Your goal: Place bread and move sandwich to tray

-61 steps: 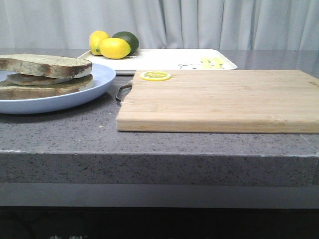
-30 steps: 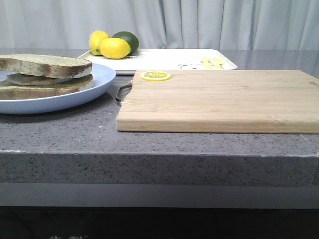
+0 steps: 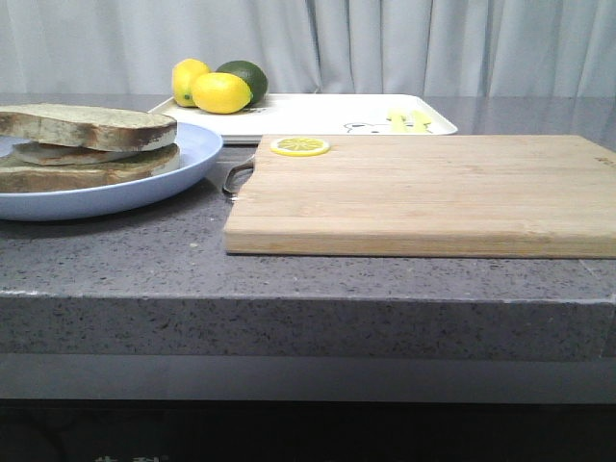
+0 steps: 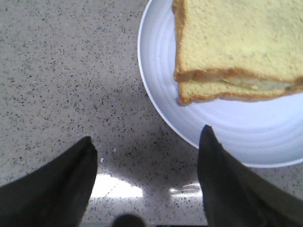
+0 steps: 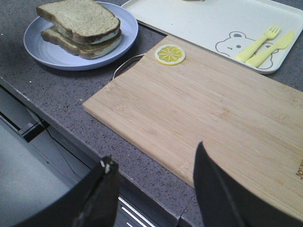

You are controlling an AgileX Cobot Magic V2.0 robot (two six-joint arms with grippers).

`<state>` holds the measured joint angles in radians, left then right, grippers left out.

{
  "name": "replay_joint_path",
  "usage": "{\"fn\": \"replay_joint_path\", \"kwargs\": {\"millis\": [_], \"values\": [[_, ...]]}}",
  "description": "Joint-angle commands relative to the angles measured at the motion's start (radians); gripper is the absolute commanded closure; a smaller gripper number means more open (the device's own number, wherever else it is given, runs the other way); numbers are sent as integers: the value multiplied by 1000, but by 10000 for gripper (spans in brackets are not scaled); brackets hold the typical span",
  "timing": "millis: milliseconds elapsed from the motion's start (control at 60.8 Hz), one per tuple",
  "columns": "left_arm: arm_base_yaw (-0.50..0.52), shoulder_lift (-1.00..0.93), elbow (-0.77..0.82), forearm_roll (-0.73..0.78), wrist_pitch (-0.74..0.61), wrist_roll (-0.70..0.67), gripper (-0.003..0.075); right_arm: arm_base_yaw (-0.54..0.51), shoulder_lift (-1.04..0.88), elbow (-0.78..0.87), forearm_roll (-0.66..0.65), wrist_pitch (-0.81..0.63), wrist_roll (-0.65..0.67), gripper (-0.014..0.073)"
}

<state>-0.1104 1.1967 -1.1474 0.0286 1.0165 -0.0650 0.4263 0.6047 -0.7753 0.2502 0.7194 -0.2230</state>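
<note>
One sandwich (image 3: 87, 144), one plate (image 3: 144, 188), one tray (image 3: 318, 108), one cutting board (image 3: 423, 192), two lemons (image 3: 219, 92), one lime (image 3: 245, 75), one lemon slice (image 3: 299, 146)

A pale grey curtain (image 3: 404, 43) hangs in soft folds across the back, from ten to two o'clock. A speckled grey stone counter (image 3: 308, 289) fills the middle, its thick front edge running straight across. Under it, at six o'clock, lies a lighter grey band, then darkness. The light is even and soft.

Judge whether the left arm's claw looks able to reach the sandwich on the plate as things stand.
Probably yes: the left claw is open beside the plate's rim, with nothing between it and the sandwich.
</note>
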Motion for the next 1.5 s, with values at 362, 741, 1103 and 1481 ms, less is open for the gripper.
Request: {"fn": "replay_joint_path", "kwargs": {"millis": [362,741,1103,1481], "values": [[397,275,-133,-686,47,461,281,-5,-2,-26,14,-77,-6,202],[399,388,-133,-755,1,480,281,-5,-2,-26,14,-77,-6,202],[373,433,-133,-765,-7,491,281,-5,-2,-26,14,-77,-6,202],[330,446,-133,-756,-69,491,415,-5,-2,-26,14,-77,-6,202]]}}
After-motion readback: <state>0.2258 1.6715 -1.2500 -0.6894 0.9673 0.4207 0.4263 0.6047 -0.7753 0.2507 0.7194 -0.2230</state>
